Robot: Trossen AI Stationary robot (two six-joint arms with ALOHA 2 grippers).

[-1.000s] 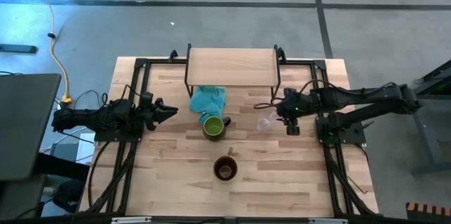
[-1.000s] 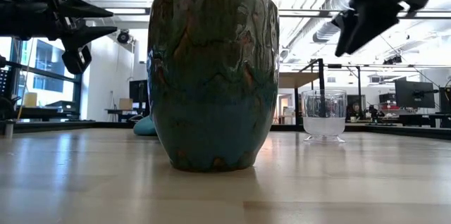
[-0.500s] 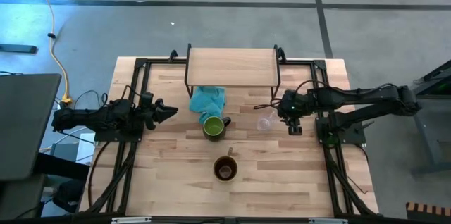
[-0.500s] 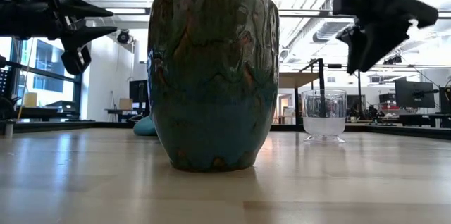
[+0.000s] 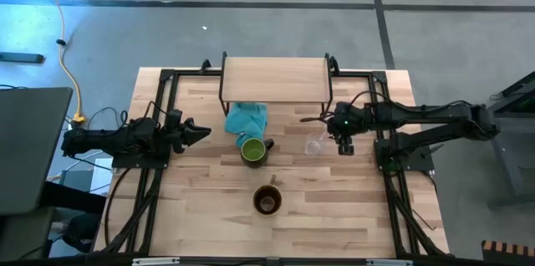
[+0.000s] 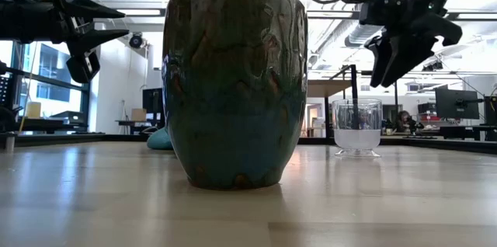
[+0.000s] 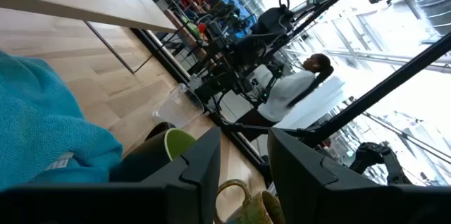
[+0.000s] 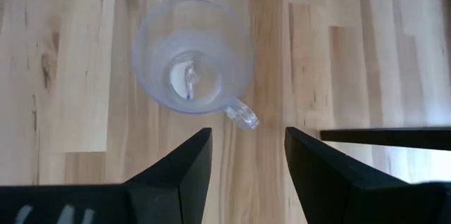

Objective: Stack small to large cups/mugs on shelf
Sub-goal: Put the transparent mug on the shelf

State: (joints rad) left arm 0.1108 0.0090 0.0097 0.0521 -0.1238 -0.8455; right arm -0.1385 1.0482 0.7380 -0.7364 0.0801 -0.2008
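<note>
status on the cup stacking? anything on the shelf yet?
Nothing done: the shelf holds nothing. In hand: the right gripper, open, hovers above the glass cup on the table. Left: the green mug and brown mug, unstacked; the left gripper waits.

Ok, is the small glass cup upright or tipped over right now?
Upright. The glass cup stands on its base on the table, and the right wrist view looks straight down into its open mouth, handle out to the side.
</note>
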